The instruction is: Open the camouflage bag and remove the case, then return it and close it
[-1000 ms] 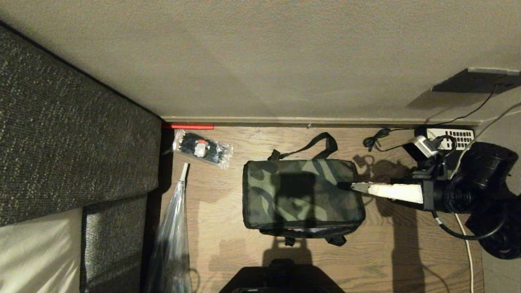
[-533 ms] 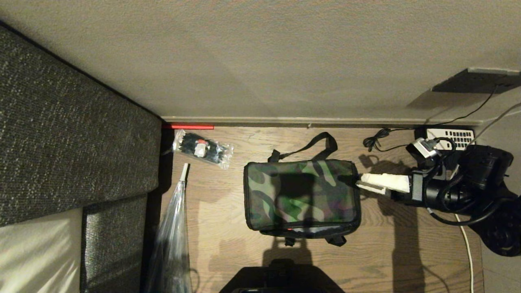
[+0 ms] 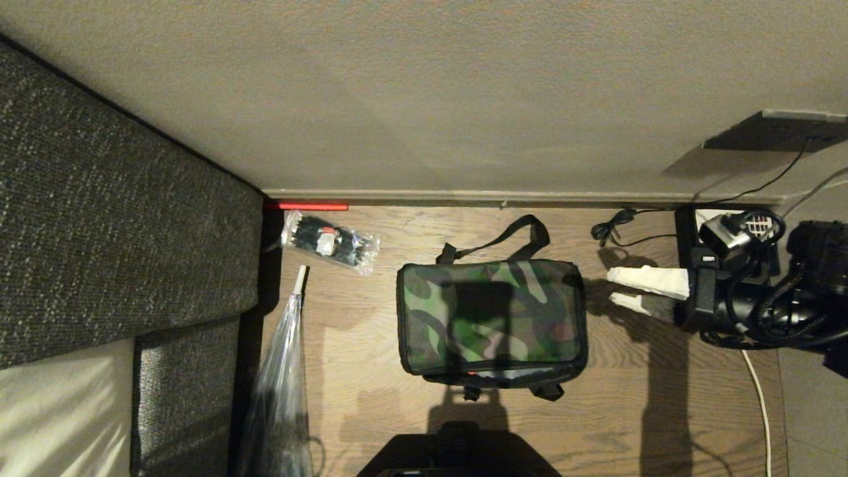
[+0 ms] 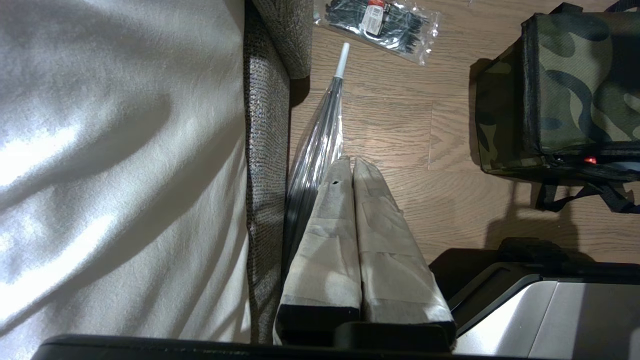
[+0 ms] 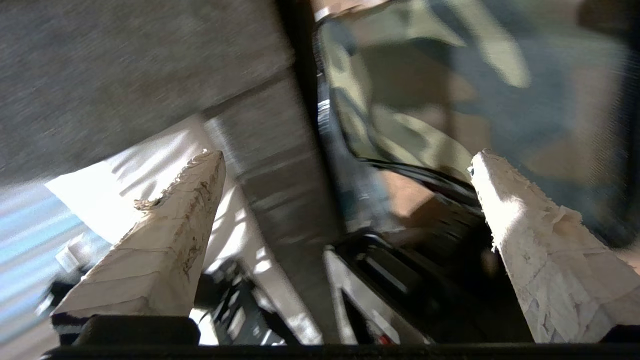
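Right gripper (image 3: 613, 286) level, fingers spread wide, empty; left gripper (image 4: 352, 162) parked low, fingers pressed together

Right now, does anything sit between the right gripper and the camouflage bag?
Nothing visible does. The right gripper, fingers spread, sits off the camouflage bag on its right side, with only bare wooden floor and shadow between them.

Left pincer (image 4: 354, 165) closed over wood floor (image 4: 400, 125) — camouflage bag (image 4: 565, 95) well apart.
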Controlling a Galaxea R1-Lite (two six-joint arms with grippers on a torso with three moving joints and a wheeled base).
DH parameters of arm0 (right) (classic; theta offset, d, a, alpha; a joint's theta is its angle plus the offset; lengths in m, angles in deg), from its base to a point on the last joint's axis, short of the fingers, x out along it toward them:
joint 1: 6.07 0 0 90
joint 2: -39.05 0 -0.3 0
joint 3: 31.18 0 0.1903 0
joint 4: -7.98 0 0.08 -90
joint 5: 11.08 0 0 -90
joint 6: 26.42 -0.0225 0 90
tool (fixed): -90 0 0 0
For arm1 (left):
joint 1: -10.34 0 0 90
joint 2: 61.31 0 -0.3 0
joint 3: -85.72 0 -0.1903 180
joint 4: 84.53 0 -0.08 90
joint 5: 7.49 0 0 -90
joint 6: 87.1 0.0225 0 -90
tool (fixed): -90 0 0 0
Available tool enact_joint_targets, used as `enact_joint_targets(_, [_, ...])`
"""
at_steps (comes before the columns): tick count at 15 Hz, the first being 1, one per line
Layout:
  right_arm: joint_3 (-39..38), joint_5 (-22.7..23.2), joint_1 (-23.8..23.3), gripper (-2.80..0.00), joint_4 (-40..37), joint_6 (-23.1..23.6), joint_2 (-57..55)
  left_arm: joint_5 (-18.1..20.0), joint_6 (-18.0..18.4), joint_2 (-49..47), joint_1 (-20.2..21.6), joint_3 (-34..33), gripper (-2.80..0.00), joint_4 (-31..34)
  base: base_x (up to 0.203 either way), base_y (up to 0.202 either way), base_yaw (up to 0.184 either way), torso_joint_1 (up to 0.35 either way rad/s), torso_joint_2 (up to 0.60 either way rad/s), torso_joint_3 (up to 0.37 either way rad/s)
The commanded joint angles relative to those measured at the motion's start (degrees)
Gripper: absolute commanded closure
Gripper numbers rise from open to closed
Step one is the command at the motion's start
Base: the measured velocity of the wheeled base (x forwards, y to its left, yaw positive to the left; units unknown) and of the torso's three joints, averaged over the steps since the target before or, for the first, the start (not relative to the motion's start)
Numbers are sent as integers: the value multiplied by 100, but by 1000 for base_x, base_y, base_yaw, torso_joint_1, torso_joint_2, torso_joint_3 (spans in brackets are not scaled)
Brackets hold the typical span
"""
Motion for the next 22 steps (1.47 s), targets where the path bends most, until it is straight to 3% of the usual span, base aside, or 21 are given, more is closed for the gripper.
enact_joint_targets(1, [-166, -745, -55, -280, -1846, 498, 1694, 0, 2, 2, 1, 0, 0, -1, 0, 0, 0, 0, 0, 0])
enact_joint_targets(3, [-332, -1559, -72, -280, -2974, 1017, 2580, 0, 2, 2, 1, 0, 0, -1, 0, 0, 0, 0, 0, 0])
enact_joint_targets(4, [-376, -1923, -79, 0, -3412, 1183, 2993, 0, 2, 2, 1, 0, 0, -1, 0, 0, 0, 0, 0, 0])
enact_joint_targets(7, [-418, -2849, -89, 0, -4410, 1630, 4060, 0, 2, 2, 1, 0, 0, -1, 0, 0, 0, 0, 0, 0])
enact_joint_targets(9, [-485, -3299, -92, 0, -5117, 2250, 4710, 0, 2, 2, 1, 0, 0, -1, 0, 0, 0, 0, 0, 0])
enact_joint_targets(11, [-656, -3575, -96, 0, -5554, 2557, 5524, 0, 2, 2, 1, 0, 0, -1, 0, 0, 0, 0, 0, 0])
enact_joint_targets(14, [-1453, -3884, -132, 0, -5755, 3298, 6952, 0, 2, 2, 1, 0, 0, -1, 0, 0, 0, 0, 0, 0])
enact_joint_targets(16, [-2213, -4479, -149, 0, -5779, 3704, 7803, 0, 2, 2, 1, 0, 0, -1, 0, 0, 0, 0, 0, 0])
enact_joint_targets(18, [-2672, -5300, -83, 0, -5565, 3734, 8331, 0, 2, 2, 1, 0, 0, -1, 0, 0, 0, 0, 0, 0])
enact_joint_targets(20, [-2980, -5365, 22, 0, -4953, 3637, 8779, 0, 2, 2, 1, 0, 0, -1, 0, 0, 0, 0, 0, 0])
enact_joint_targets(22, [-3061, -5397, 66, 0, -4841, 3393, 9257, 0, 2, 2, 1, 0, 0, -1, 0, 0, 0, 0, 0, 0])
